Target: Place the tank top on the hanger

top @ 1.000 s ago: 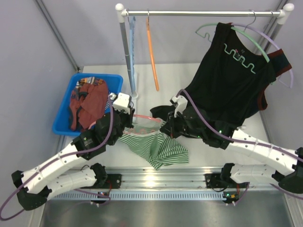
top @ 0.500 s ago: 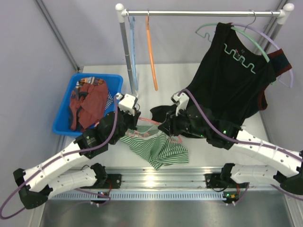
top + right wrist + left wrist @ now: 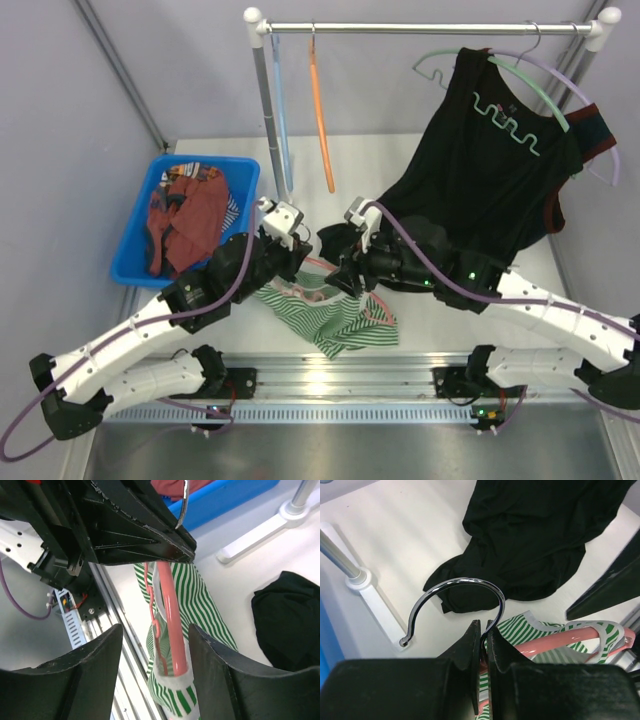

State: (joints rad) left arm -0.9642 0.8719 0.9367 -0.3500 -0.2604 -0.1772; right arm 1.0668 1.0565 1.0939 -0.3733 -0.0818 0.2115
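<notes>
1. Looking past your left pincer [image 3: 483,630], you see its black jaws drawn narrow and clamped on the hanger [image 3: 560,639]. They grip the neck, where the shiny metal hook meets the smooth salmon plastic. The hook curls up and leftward beyond the fingertips.
2. Your right pincer [image 3: 155,630] stands wide. Its two matte, curved fingers sit on either side of the hanger's rounded pink arm and appear clear of it.
3. The tank top [image 3: 205,600] lies beneath that arm, between and beyond the right fingers. It is soft knit with thin green and white stripes and white trim, rumpled on the table [image 3: 410,525]. To the right of your left pincer, a white-trimmed edge appears looped over the pink arm.
4. A crumpled black garment [image 3: 530,530] ends just beyond the hook. The rack's white foot [image 3: 370,587] sits near the hook's left side, with bare table between the two.
5. A ribbed metal rail [image 3: 330,378] edges the table on its near side.
</notes>
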